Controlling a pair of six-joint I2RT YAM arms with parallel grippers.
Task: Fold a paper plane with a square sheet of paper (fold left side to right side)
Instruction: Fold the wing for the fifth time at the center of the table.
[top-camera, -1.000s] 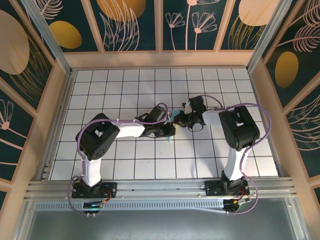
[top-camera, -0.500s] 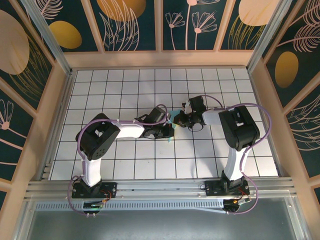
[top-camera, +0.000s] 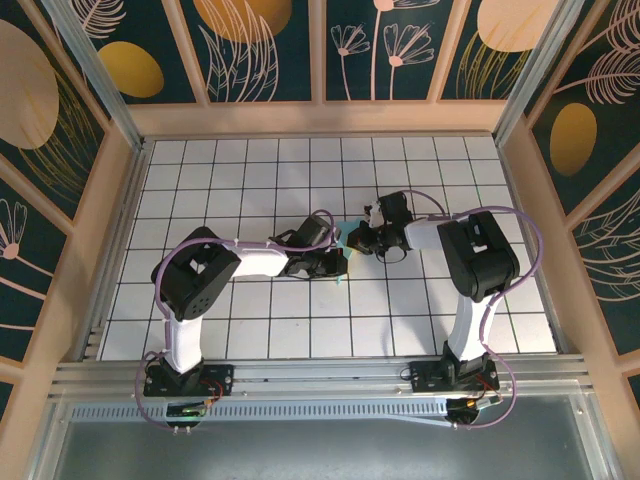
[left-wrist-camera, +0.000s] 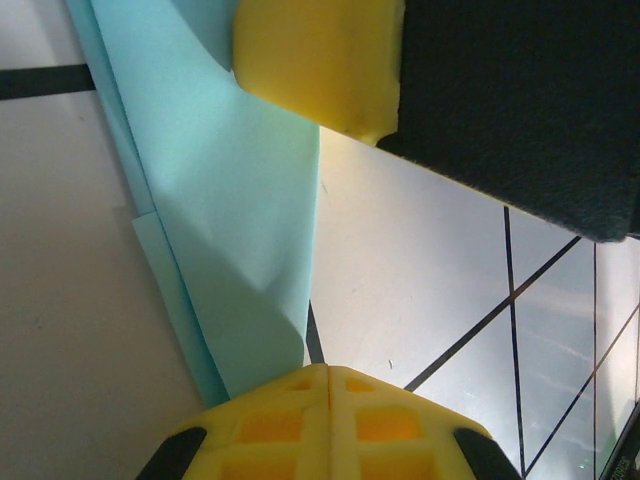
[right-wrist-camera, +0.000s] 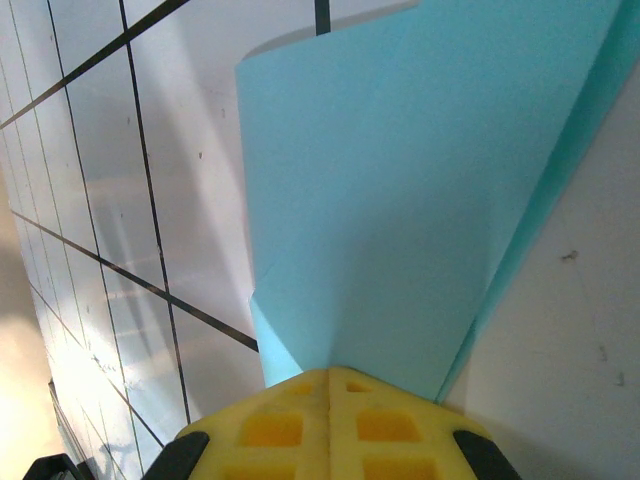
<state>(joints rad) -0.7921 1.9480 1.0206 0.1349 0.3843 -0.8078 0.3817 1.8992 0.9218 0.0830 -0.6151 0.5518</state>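
The light-blue sheet of paper lies folded in overlapping layers on the white grid table, with one flap lifting off it. From above, small cyan bits peek out between the two arms at the table's middle. My left gripper is shut, its yellow tips resting on the paper's near edge. My right gripper is shut too, tips set on the paper where the creases meet. In the left wrist view the right gripper's yellow finger touches the paper's far end. From above, the left gripper and right gripper almost meet.
The white grid table is enclosed on three sides by tall dark painted panels in wooden frames. A metal rail with both arm bases runs along the near edge. Open tiles lie on every side of the grippers.
A little more cyan paper shows above the right gripper than a second ago. Both arms have barely moved and both grippers stay shut.
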